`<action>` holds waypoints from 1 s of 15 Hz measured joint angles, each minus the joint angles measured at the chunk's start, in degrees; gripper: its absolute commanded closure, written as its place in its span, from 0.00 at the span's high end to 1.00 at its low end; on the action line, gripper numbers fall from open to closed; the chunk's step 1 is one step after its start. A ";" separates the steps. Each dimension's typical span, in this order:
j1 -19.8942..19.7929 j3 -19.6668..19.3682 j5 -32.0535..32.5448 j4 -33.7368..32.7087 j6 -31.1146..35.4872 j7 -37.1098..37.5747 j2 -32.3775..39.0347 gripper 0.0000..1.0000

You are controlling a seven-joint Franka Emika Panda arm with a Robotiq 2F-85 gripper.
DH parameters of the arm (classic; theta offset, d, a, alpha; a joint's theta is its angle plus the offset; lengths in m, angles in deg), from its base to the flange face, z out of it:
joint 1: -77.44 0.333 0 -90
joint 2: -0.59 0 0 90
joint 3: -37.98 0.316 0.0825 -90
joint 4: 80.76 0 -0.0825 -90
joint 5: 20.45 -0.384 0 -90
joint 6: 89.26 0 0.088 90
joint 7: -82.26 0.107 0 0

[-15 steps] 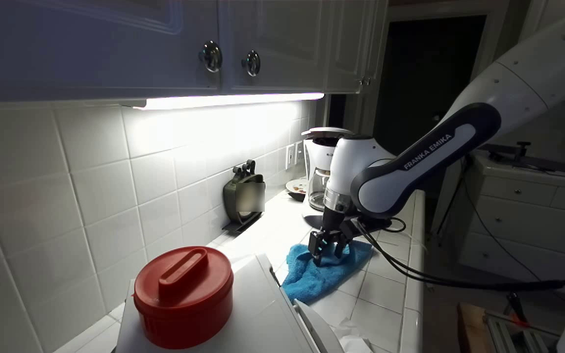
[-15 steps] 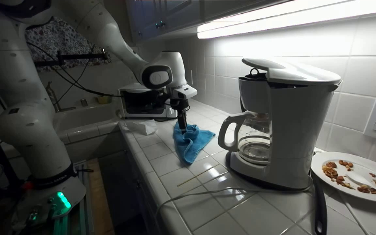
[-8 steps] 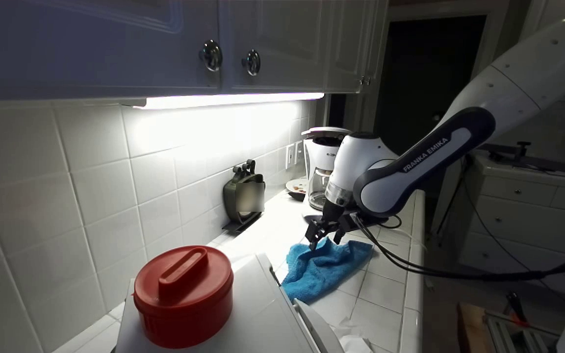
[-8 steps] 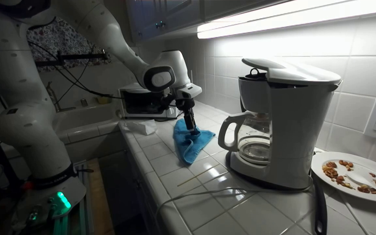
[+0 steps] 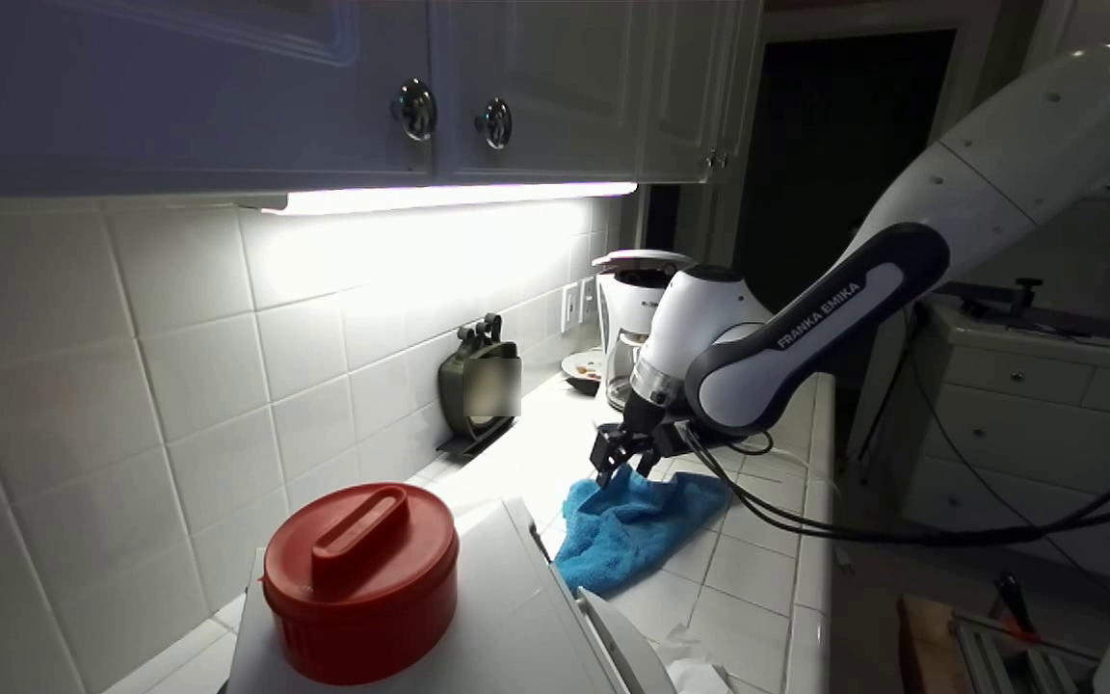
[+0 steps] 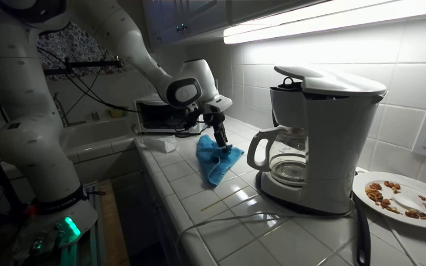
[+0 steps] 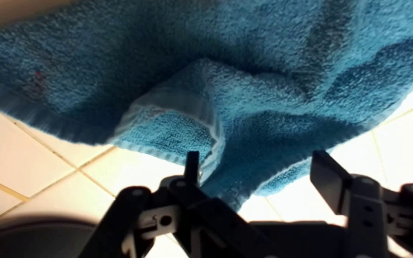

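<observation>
Jaws spread apart here, angled down over the blue cloth [image 7: 224, 89], and nothing is being gripped. In the wrist view a raised fold is framed between them, lying closer to one jaw than the other; whether the cloth is being touched cannot be told. The step in hand? A grasp of that fold being set up, it would be judged, with no grip taken yet. By the look of it, a small centring over the fold and then a square closing are called for, hard contact with the tiles best avoided.

Outward now: the cloth is spread rumpled on the tiled bench [image 6: 231, 240], set in from both the front edge and the wall edge. Towards one end a toaster oven [image 6: 166, 118] is placed, with a red lidded tub [image 5: 362, 598] apparently stood on top; crumpled paper [image 6: 163, 143] is spotted by the front edge. Towards the opposite end the coffee maker [image 6: 331, 147] is positioned near the wall edge, and beyond it a plate [image 6: 409, 187] is scattered with nuts [image 6: 374, 195].
</observation>
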 measured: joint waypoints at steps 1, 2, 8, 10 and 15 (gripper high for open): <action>0.00 -0.05 0.05 -0.23 0.01 0.15 0.05 0.45; 0.00 -0.15 0.12 -0.39 0.01 0.25 0.07 0.36; 0.00 -1.81 2.98 -1.51 0.02 2.17 0.99 0.67; 0.04 -2.88 6.06 -1.92 0.02 4.68 1.05 0.81; 0.06 -4.54 10.90 -2.44 -0.52 9.08 0.42 1.00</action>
